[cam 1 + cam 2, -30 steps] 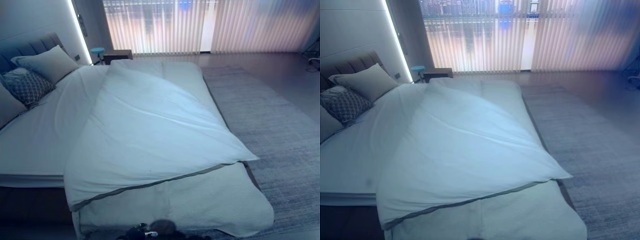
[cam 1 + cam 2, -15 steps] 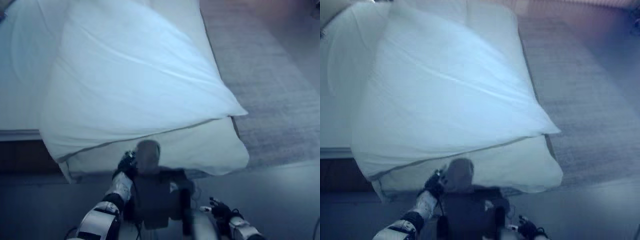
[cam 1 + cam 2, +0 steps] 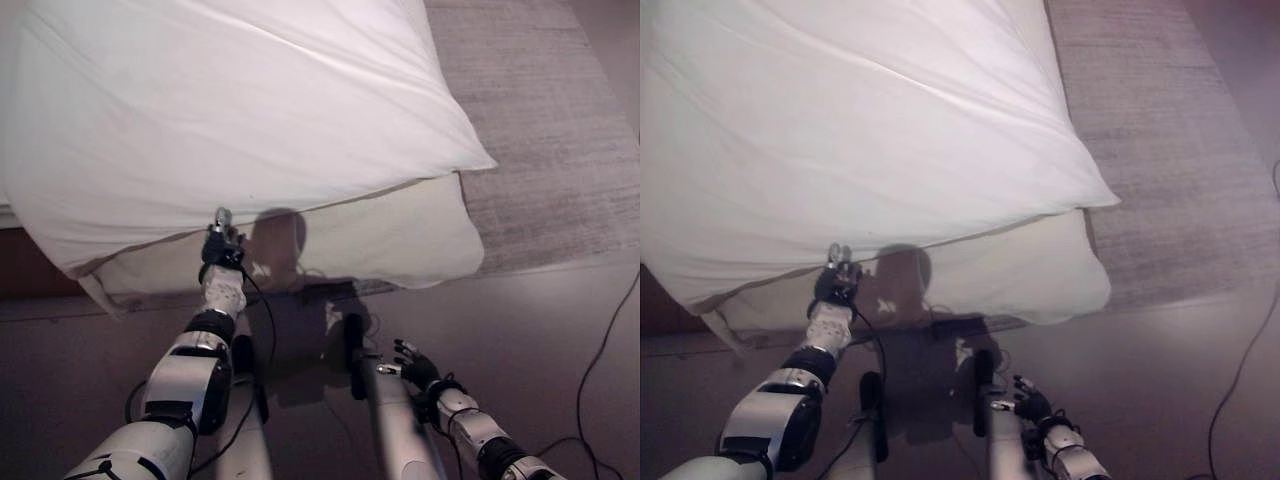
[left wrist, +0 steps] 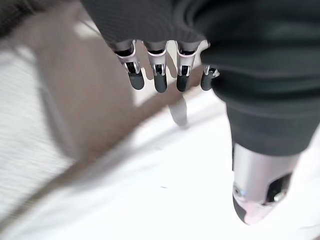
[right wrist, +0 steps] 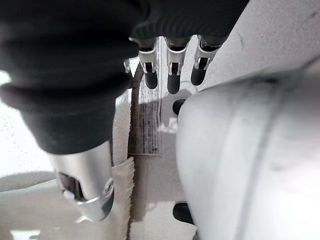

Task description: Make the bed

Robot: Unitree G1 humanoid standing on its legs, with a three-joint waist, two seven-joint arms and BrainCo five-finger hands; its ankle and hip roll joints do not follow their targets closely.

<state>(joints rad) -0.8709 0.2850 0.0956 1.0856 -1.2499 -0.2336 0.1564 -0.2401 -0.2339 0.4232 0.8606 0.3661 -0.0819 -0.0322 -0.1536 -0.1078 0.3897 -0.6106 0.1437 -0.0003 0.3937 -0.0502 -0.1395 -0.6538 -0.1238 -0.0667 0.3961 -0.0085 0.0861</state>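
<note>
nearest, the right hand hangs low over the floor, fingers loosely spread, holding nothing. farther left, the left hand reaches with straight fingers to the white duvet edge, folded back over the bed, rug at right.

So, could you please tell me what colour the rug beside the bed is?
The rug is grey with a fine woven texture, clearest in the left eye view.
</note>
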